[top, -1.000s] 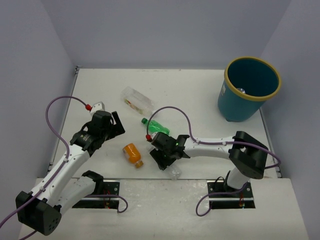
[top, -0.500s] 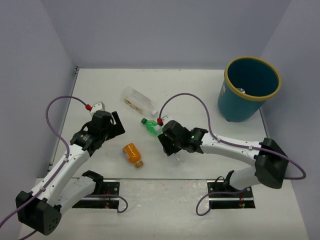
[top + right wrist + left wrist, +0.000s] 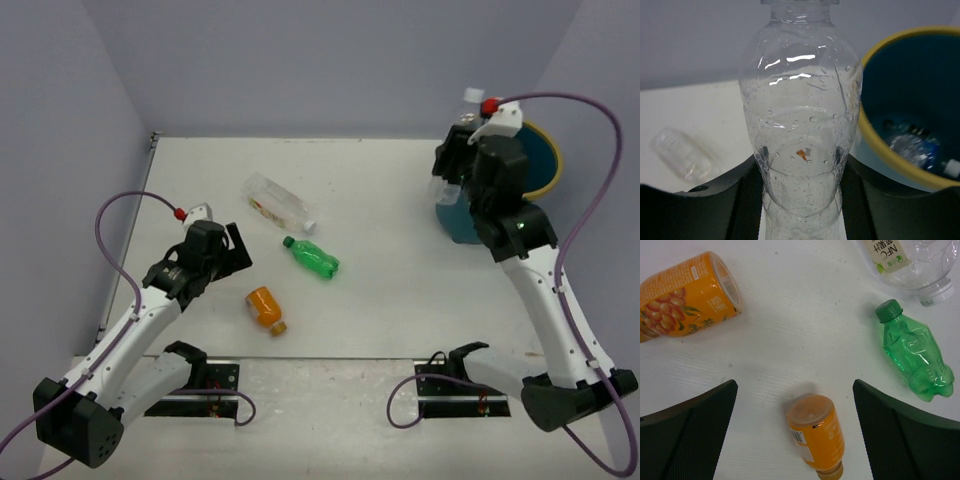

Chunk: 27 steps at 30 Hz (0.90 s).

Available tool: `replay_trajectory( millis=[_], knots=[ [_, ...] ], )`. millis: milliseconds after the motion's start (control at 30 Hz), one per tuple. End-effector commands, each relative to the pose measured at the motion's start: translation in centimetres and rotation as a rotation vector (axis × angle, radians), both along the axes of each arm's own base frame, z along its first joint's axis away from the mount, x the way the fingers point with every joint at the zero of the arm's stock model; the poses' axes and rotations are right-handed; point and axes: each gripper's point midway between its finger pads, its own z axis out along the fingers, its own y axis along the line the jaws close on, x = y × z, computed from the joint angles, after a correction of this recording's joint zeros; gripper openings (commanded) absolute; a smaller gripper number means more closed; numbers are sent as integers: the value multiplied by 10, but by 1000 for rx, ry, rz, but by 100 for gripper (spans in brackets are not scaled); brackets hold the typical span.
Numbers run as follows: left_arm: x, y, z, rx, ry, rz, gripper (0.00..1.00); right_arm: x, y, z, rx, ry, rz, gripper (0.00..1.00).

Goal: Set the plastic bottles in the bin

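Note:
My right gripper (image 3: 450, 165) is shut on a clear bottle (image 3: 466, 110) with a white cap and holds it upright in the air beside the near-left rim of the teal bin (image 3: 456, 222). In the right wrist view the bottle (image 3: 800, 120) fills the gap between my fingers, with the bin's yellow rim (image 3: 880, 150) just to its right. My left gripper (image 3: 794, 405) is open above a small orange bottle (image 3: 816, 437). A green bottle (image 3: 912, 356), a clear labelled bottle (image 3: 905, 260) and a larger orange bottle (image 3: 687, 290) lie around it.
Bottles lie at the bottom of the bin (image 3: 912, 145). In the top view the green bottle (image 3: 312, 257), the small orange bottle (image 3: 265, 308) and the clear labelled bottle (image 3: 277, 201) lie left of centre. Walls close the table at the back and sides.

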Motion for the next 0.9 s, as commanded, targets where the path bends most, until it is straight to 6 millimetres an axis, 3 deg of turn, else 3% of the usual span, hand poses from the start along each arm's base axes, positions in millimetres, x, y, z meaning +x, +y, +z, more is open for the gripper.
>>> replay_trajectory(
  millis=[0,67,100,200,367,467,567,667,867],
  knots=[
    [6,-3,8,-10,-46,-13,100,25,-77,53,-42,-105,-213,21],
    [7,-2,14,-8,-58,-10,100,40,-111,65,-37,-136,-308,21],
    [6,-2,14,-7,-55,-10,100,41,-111,69,-33,-152,-309,21],
    [5,-3,19,-23,-72,-15,100,61,-147,78,-26,-169,-417,23],
    [2,-3,16,-25,-68,-14,100,84,-175,68,-45,-139,-512,33],
    [3,-3,15,-29,-63,-11,100,91,-184,59,-46,-119,-570,75],
    [4,-5,13,-30,-54,-15,100,92,-189,52,-41,-108,-606,97],
    [5,-5,12,-24,-50,-11,100,93,-187,48,-34,-101,-595,99],
    [9,-9,10,-32,-42,-21,100,82,-167,66,-1,-159,-475,99]
  ],
)
